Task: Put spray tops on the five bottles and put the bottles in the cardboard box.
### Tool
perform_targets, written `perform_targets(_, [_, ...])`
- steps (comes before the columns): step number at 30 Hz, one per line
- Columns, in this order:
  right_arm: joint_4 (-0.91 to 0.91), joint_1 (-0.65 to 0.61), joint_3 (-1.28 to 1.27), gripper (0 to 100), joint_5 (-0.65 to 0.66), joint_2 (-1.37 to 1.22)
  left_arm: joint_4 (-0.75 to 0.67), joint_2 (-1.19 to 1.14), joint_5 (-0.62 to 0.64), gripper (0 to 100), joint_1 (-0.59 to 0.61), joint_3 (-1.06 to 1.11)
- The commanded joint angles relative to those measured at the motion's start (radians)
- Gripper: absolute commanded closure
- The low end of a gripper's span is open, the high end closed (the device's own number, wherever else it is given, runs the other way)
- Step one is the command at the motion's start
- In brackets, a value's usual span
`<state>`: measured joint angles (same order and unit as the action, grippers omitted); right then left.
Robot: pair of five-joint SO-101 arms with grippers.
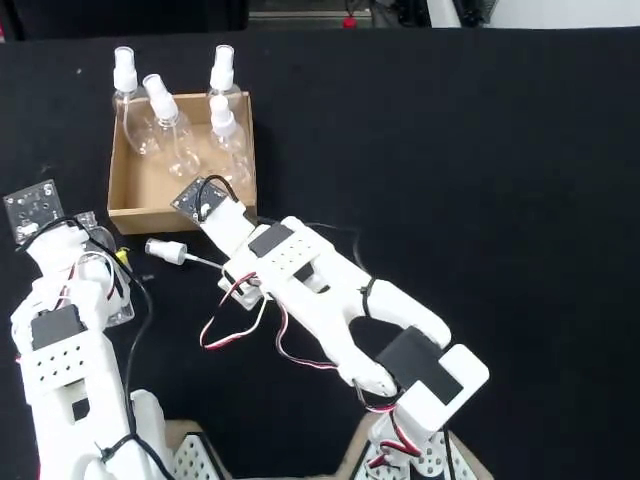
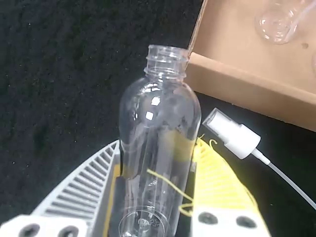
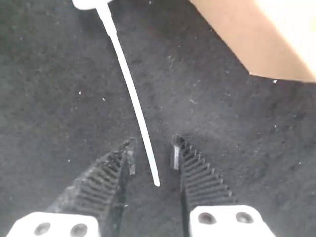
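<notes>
A matte black table (image 1: 480,200) is noted, a strip of room beyond its far edge; on it an open brown cardboard box (image 1: 140,213) holds four clear plastic bottles (image 1: 172,128), white-capped. A fifth bottle (image 2: 158,113), round-shouldered, threaded neck bare, is clamped by the left tool (image 2: 158,148), its long axis along the fingers, mouth toward the box. A spray top (image 2: 232,133) lies sideways beside the box, its thin tube (image 3: 128,84) ending between the parted fingers of the right tool (image 3: 152,148).
</notes>
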<state>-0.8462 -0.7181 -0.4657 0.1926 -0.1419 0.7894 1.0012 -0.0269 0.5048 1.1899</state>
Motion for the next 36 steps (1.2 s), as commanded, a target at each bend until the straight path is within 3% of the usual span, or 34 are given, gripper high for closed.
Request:
perform_targets(1, [0.017, 0.017, -0.001, 88.5, 0.003, 0.065, -0.020, 0.023, -0.002, 88, 0.010, -0.005])
perform_targets(8, [0.018, 0.017, -0.019, 88.7, 0.002, 0.051, -0.020, 0.023, -0.002, 88, 0.013, -0.005])
perform_targets(12, [0.018, 0.018, -0.021, 98.7, 0.000, 0.053, -0.020, 0.023, -0.002, 88, 0.013, -0.005])
perform_targets(14, [0.009, 0.031, -0.019, 97.9, -0.028, 0.058, -0.020, 0.023, -0.002, 88, 0.013, -0.005])
perform_targets(18, [-0.032, 0.103, -0.022, 98.8, -0.048, 0.087, -0.020, 0.023, -0.002, 88, 0.015, -0.005])
perform_targets(23, [-0.221, 0.250, -0.024, 98.8, -0.028, 0.199, -0.020, 0.023, -0.002, 88, 0.012, -0.005])
perform_targets(28, [-0.385, 0.420, -0.110, 98.8, 0.224, 0.351, -0.020, 0.023, -0.002, 88, 0.012, -0.005])
perform_targets(33, [-0.404, 0.563, -0.298, 98.8, 0.539, 0.501, -0.020, 0.023, 0.000, 88, 0.010, -0.005])
perform_targets(36, [-0.407, 0.600, -0.351, 97.9, 0.628, 0.561, -0.020, 0.023, 0.000, 88, 0.008, -0.005])
